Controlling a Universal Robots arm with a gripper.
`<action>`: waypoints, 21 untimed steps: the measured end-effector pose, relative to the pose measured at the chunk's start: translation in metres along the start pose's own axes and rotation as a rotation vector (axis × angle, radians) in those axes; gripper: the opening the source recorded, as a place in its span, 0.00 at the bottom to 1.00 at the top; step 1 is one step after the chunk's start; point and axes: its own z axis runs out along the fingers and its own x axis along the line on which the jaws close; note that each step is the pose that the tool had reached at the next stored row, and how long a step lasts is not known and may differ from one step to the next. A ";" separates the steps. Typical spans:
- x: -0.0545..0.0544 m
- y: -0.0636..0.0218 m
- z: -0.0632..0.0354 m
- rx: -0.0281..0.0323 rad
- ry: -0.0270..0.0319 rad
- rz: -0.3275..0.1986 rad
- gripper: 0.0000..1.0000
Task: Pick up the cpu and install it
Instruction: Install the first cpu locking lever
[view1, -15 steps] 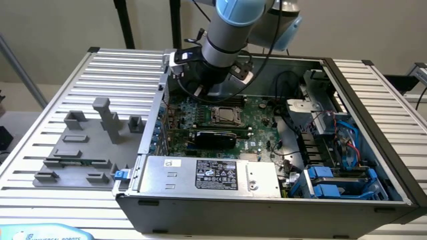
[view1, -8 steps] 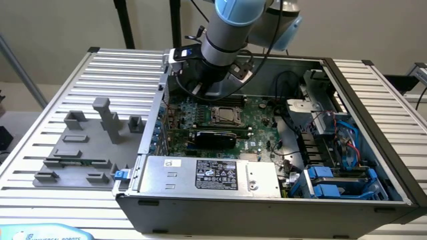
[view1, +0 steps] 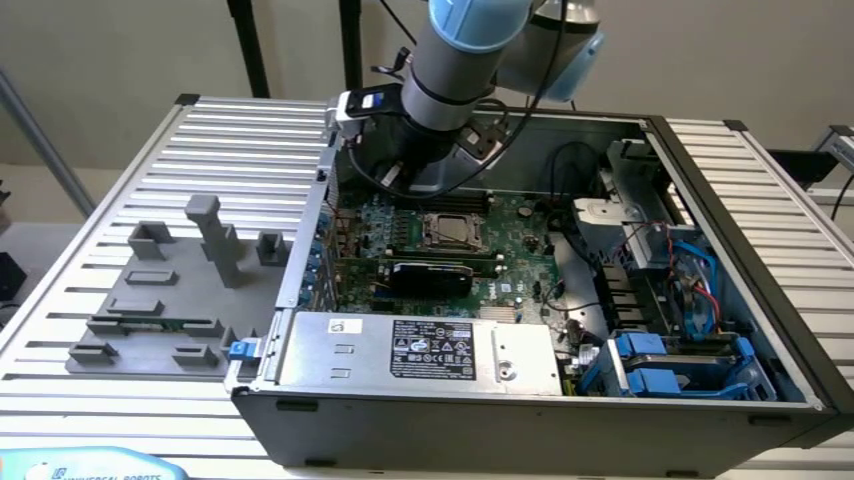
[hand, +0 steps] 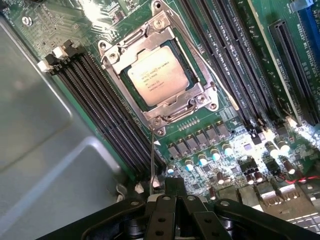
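**In the socket at the middle of the motherboard: cpu seated, jaws clenched**

In the open computer case (view1: 534, 425) the cpu (hand: 159, 77) lies flat in its socket frame (hand: 201, 98), between two banks of memory slots (hand: 107, 117) on the motherboard (hand: 240, 120). In the exterior view it shows as a pale square (view1: 454, 228) just below the arm's wrist. The gripper (hand: 172, 194) hangs over the board near the socket's corner with its jaws pressed together, and I see nothing between them. A thin wire lever (hand: 151, 160) runs from the frame's corner up towards the fingertips; I cannot tell whether it touches them.

The chip looks light, thin and quite stiff. Its smooth metal top would probably slip under a pinch from above. I judge the safest hold to be on two opposite edges of the green rim, kept level. The frame hugs those edges closely, though, and leaves little to catch. The underside and the socket contacts are likely delicate, so tilting or dragging it could do damage.
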 end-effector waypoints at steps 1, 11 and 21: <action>0.000 -0.0003 0.0001 0.0014 0.0021 0.005 0.11; -0.002 -0.0032 0.0008 0.0136 0.0489 0.070 0.11; -0.003 -0.0034 -0.0004 0.0281 0.1017 0.119 0.11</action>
